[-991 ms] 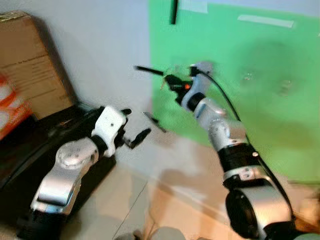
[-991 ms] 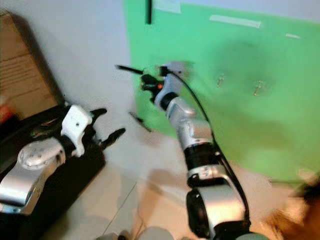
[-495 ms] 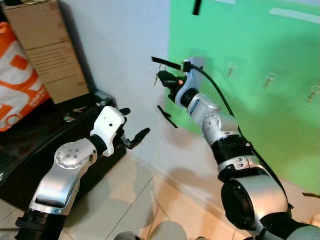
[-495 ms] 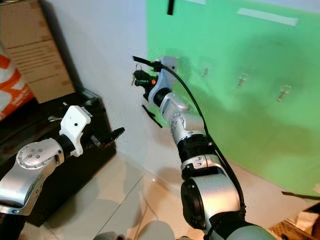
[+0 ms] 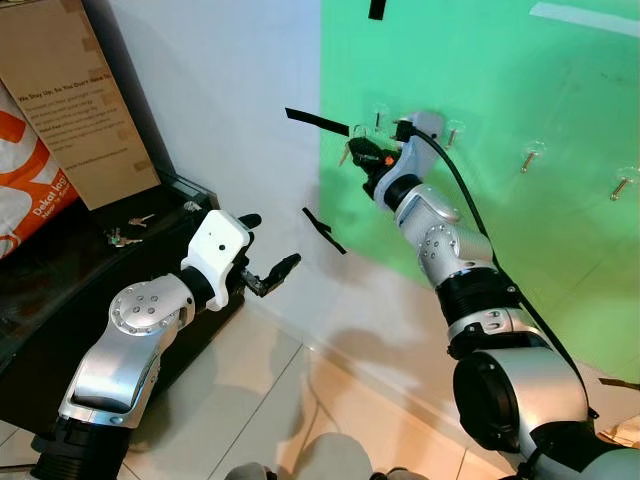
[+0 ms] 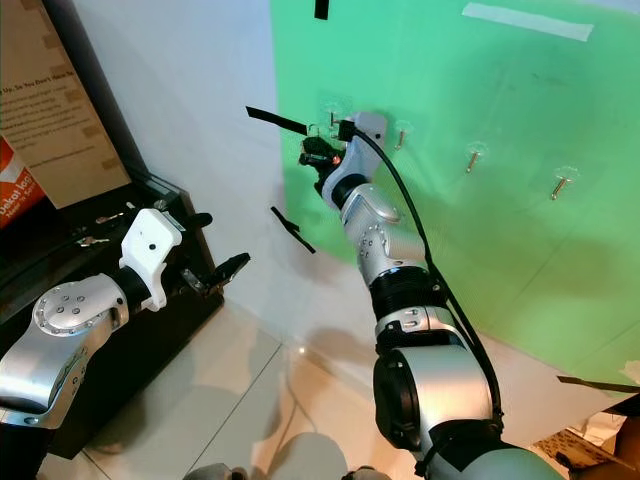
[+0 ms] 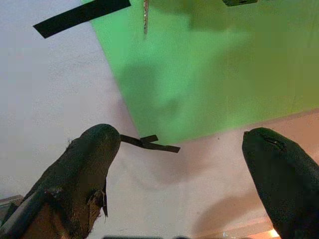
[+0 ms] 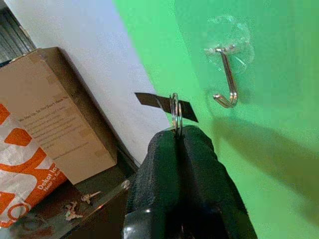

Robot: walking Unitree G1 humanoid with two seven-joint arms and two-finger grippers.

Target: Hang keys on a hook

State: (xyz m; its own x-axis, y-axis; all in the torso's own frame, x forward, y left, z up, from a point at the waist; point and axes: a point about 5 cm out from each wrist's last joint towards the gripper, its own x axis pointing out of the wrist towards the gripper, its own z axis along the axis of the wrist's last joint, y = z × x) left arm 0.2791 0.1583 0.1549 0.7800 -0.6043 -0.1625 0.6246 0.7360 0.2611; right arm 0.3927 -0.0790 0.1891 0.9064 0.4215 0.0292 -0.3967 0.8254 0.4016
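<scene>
Up near the top centre of the head views, a key ring (image 8: 175,113) pinched edge-on between the two black fingers of the right gripper (image 8: 178,137), clamped tight on it, ring standing upright above the fingertips. Just beside it, not touching, a metal hook (image 8: 227,78) on a clear round suction pad stuck to the green sheet (image 5: 520,230). Four such hooks countable along the sheet in the right eye view: the nearest (image 6: 331,112) just above the right gripper (image 6: 318,157), then three more (image 6: 401,132) (image 6: 473,156) (image 6: 563,182) stepping off toward the right edge. Keys themselves hard to make out below the fingers; something small and pale hanging at the gripper's left side (image 5: 346,155).

Lower left of centre, the left gripper (image 5: 272,255) held out level, its two fingers (image 7: 94,149) spread wide apart around nothing, pointing toward the wall.

Black tape strips on the wall: one long one (image 5: 316,122) at the sheet's left edge, one slanted lower down (image 5: 324,230), one short one (image 5: 376,8) at the top of the frame, one at the sheet's lower edge, far right. Four counted.

Far left: one cardboard box (image 5: 70,95) leaning on the white wall, one orange and white bag (image 5: 25,185) in front of it, a second small bunch of keys (image 5: 125,233) lying on the dark cabinet (image 5: 90,300).
</scene>
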